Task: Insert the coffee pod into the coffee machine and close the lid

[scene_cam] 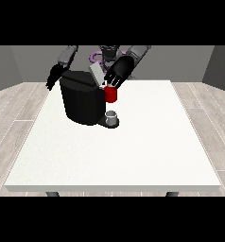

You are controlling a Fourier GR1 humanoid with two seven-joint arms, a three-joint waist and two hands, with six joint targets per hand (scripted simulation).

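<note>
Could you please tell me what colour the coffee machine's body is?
Black; the coffee machine shows it plainly in the front view.

A plain white tabletop [133,156] carries a black, boxy coffee machine [81,101] with a pale grey lid [96,73]. A red thing at the machine [111,94] sits above a small grey cup-shaped thing [112,116]. Both hands are black.
</note>
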